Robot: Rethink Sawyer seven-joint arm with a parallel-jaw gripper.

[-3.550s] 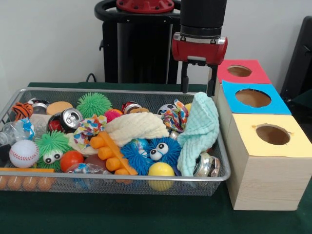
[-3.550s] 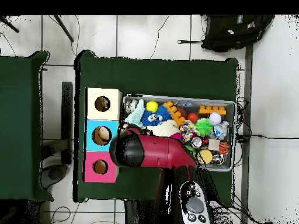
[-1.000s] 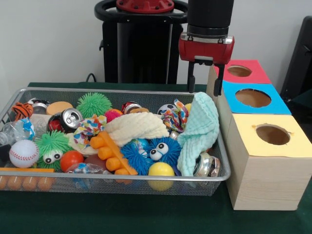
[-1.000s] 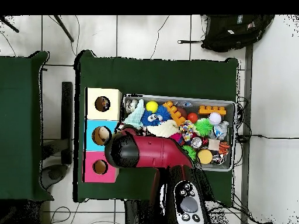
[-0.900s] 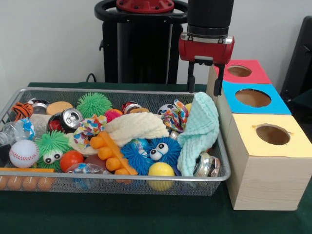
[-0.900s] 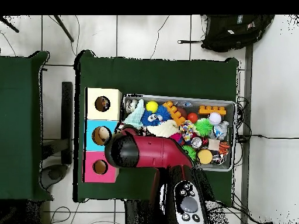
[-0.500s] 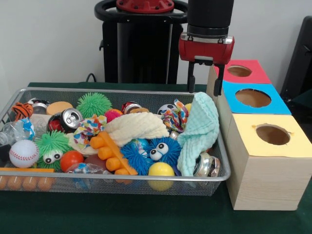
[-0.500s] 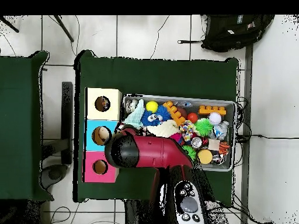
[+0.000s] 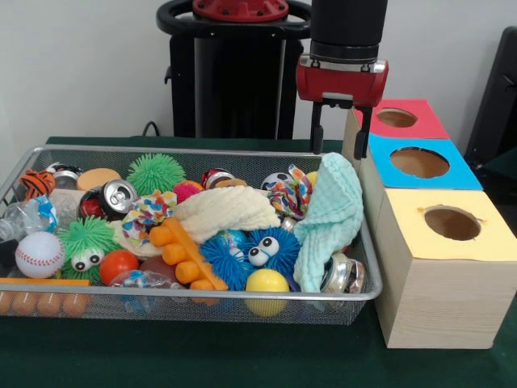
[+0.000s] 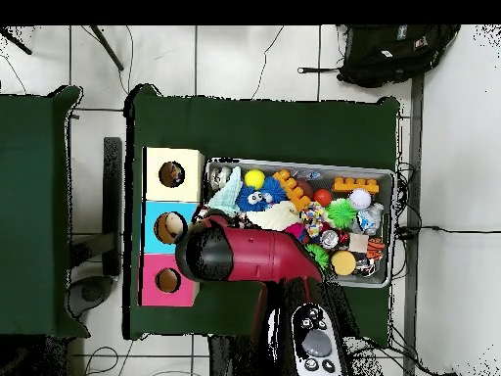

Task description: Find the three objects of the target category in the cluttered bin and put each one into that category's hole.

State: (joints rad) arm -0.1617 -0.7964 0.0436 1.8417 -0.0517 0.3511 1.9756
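Note:
My gripper (image 9: 338, 153) hangs open and empty above the far right corner of the wire bin (image 9: 194, 150), next to the wooden box. The box has a red hole (image 9: 397, 118), a blue hole (image 9: 419, 162) and a yellow hole (image 9: 452, 223). A mint cloth (image 9: 335, 210) drapes over the bin's right end just below the fingertips. The bin also holds a cream cloth (image 9: 222, 212), drink cans (image 9: 113, 196), a baseball (image 9: 39, 254), a yellow ball (image 9: 267, 284) and fuzzy toys (image 9: 258, 249). In the overhead view the red arm (image 10: 245, 255) hides the gripper.
The bin is packed with several toys, orange bricks (image 9: 182, 255) and a knotted rope toy (image 9: 289, 194). The hole box (image 10: 155, 211) lies along the bin's short side. A black backpack (image 10: 391, 49) lies on the floor beyond the table.
Since 3.5 s ago my gripper has shifted toward the hole box. Over the last second nothing has moved.

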